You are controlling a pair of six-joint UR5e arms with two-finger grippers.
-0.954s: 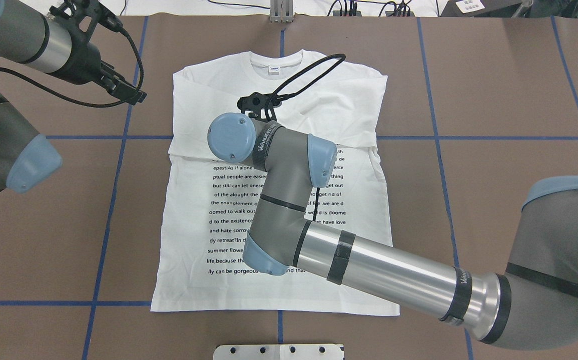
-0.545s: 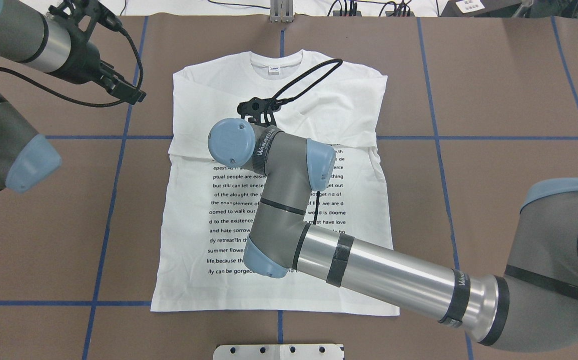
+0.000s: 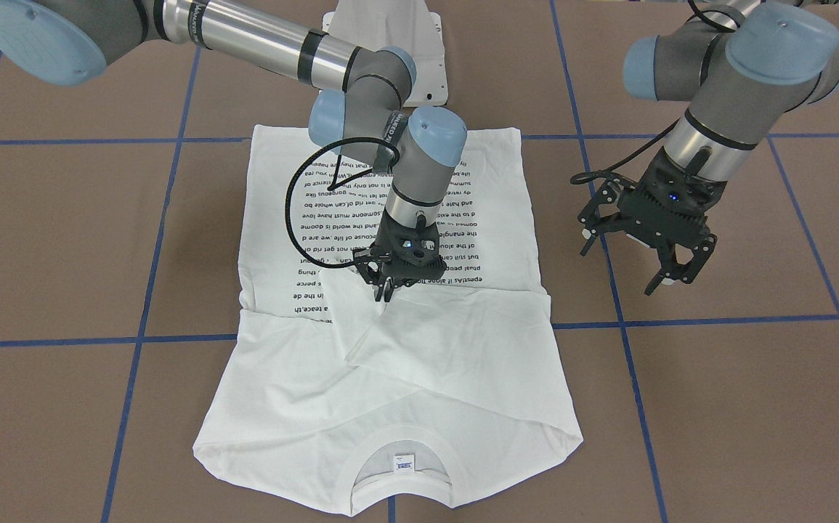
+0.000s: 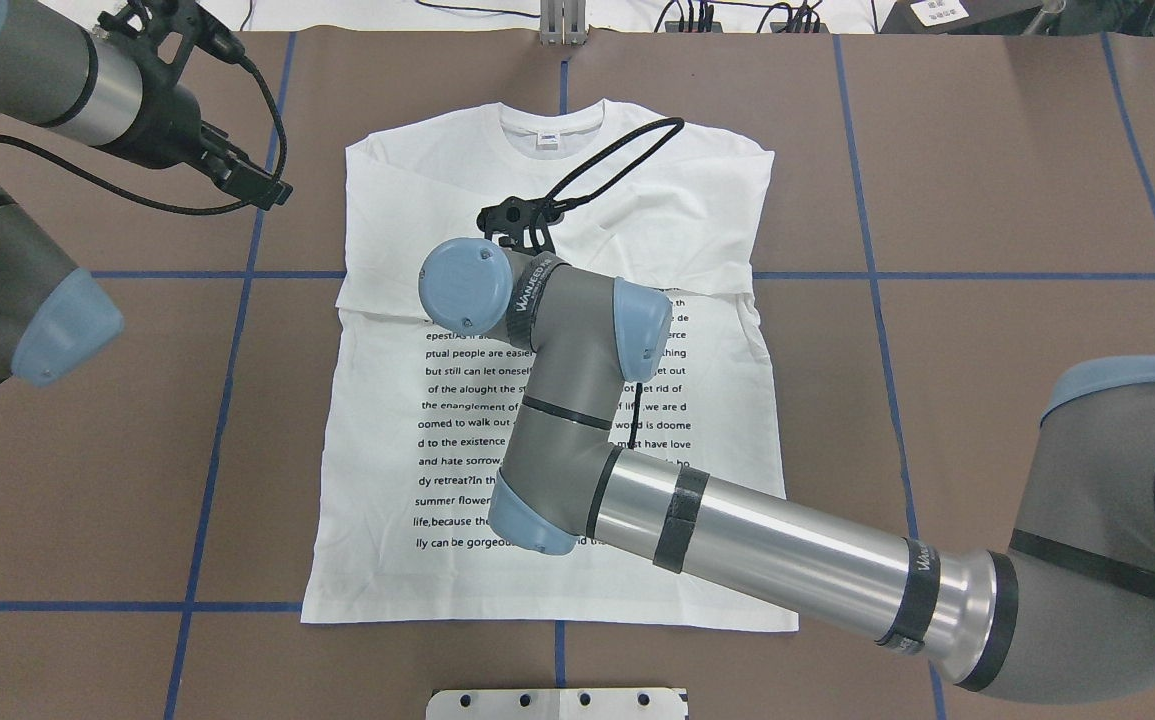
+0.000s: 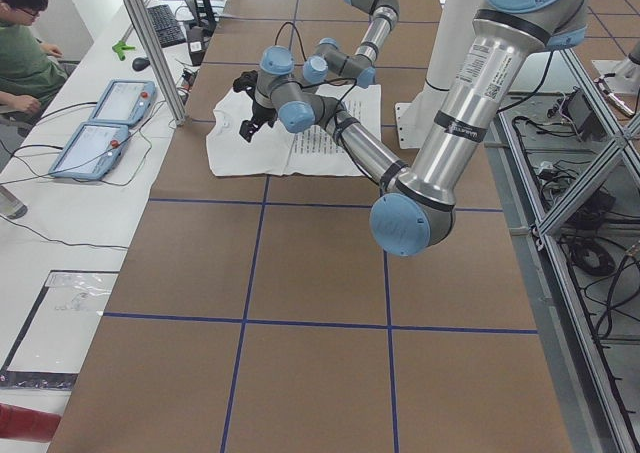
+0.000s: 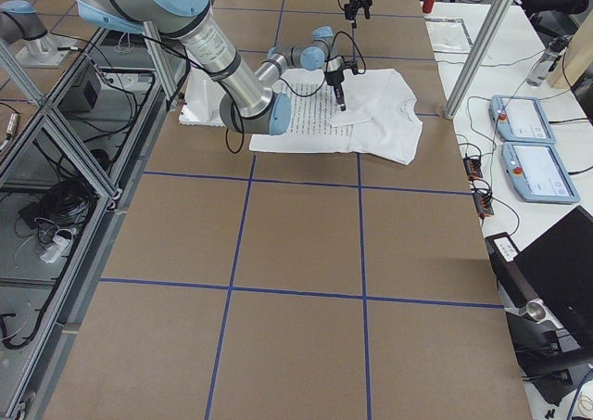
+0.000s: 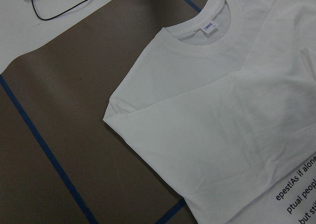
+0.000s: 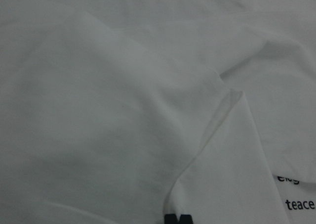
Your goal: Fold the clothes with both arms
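Brown table [image 4: 137, 450], blue tape lines [image 4: 224, 400] across it. Left gripper [image 3: 626, 265] hovers over bare table off shirt's side, fingers spread apart, nothing between them. White T-shirt [image 4: 457, 180] lies flat at table centre, printed text up. Collar [image 4: 552, 118] and neck label [image 4: 546, 139] point away from robot, sleeves folded across chest. Right gripper [image 3: 384, 292] points down at shirt's middle, just past text block, fingers drawn together, pinching end of folded sleeve [image 3: 448, 341]. Right arm [image 4: 787, 550] reaches in over shirt's lower half.
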